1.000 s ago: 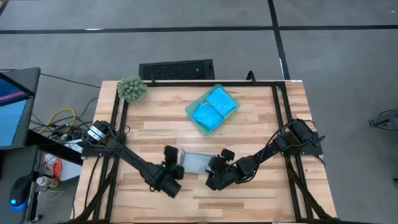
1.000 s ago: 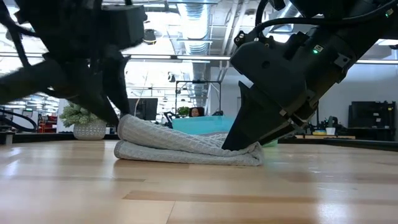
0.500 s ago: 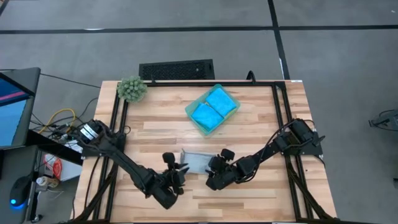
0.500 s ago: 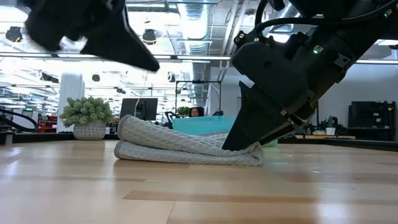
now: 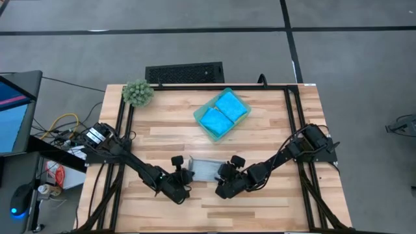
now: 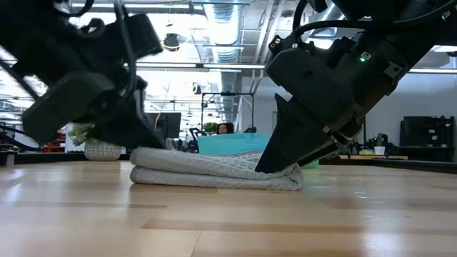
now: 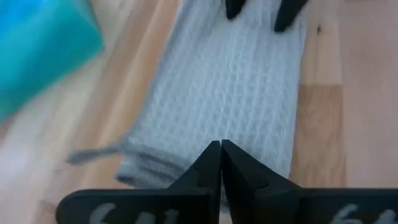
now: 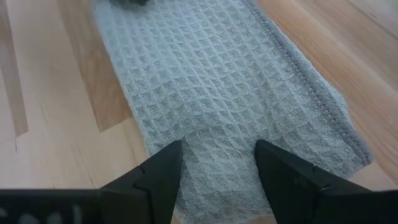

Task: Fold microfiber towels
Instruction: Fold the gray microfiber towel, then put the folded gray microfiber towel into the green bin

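A light grey waffle-weave towel [image 5: 207,167] lies folded into a flat strip near the table's front middle, its underside on the wood [image 6: 214,171]. My left gripper [image 5: 187,175] is shut and sits at the towel's left end [image 7: 221,149]. My right gripper [image 5: 224,177] is open at the towel's right end [image 8: 217,163]. Two bright blue folded towels [image 5: 223,112] lie in a teal tray [image 5: 198,117] at the back. My left gripper presses its shut fingertips [image 7: 210,163] down on the top of the towel's left end [image 7: 180,149], slanting down from the table's left. The fold there [image 6: 146,153] lies flattened under them. My right gripper rests both open fingertips [image 8: 163,167] on the top of the towel's right end [image 8: 217,140], slanting down from the table's right. The cloth humps up a little between the fingers and stays on the table.
A fuzzy green plant ball [image 5: 138,93] stands at the table's far left corner. A dark grille [image 5: 184,72] lies beyond the far edge. Bare wood stretches along the near edge [image 5: 208,211].
My left gripper has pulled back from the towel's left end, shut its fingers and tipped up to a flatter slant. It has then come back down onto that end. The fold there, which bulged upward before, now lies flatter. The right end has stayed put.
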Action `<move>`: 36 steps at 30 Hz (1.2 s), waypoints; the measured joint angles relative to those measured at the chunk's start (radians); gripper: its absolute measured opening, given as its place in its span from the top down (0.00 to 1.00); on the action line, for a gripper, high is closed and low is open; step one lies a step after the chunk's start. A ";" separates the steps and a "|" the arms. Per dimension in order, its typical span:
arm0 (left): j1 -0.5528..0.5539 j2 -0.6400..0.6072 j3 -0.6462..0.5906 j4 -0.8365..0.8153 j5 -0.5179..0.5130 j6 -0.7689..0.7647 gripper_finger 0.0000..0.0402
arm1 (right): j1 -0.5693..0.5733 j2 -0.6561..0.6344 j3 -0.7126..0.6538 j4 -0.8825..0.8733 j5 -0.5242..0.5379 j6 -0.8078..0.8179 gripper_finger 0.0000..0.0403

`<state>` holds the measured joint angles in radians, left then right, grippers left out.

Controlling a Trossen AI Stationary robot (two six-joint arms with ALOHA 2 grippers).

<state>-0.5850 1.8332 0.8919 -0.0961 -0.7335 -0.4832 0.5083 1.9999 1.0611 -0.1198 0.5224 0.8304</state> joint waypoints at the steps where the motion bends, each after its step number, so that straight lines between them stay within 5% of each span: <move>1: 0.000 0.000 -0.015 0.019 0.013 -0.010 0.99 | 0.000 0.000 0.000 0.000 0.000 0.000 0.43; 7: 0.002 0.000 -0.046 0.024 -0.008 -0.014 0.99 | 0.002 -0.026 0.004 -0.008 0.002 -0.032 0.43; 15: 0.024 0.000 -0.046 0.008 -0.011 0.002 0.99 | -0.023 -0.223 0.006 -0.011 0.037 -0.294 0.43; 20: 0.024 0.000 -0.046 -0.010 -0.012 0.008 0.99 | -0.099 -0.242 -0.056 0.141 -0.014 -0.393 0.43; 28: 0.024 0.000 -0.059 -0.018 -0.015 -0.005 0.99 | -0.192 -0.078 -0.159 0.562 -0.079 -0.504 0.43; 36: 0.023 0.000 -0.078 -0.012 -0.021 -0.044 0.99 | -0.201 0.099 -0.152 0.700 -0.101 -0.462 0.43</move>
<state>-0.5615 1.8328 0.8143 -0.1083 -0.7549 -0.5270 0.3070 2.0986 0.9095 0.5801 0.4214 0.3685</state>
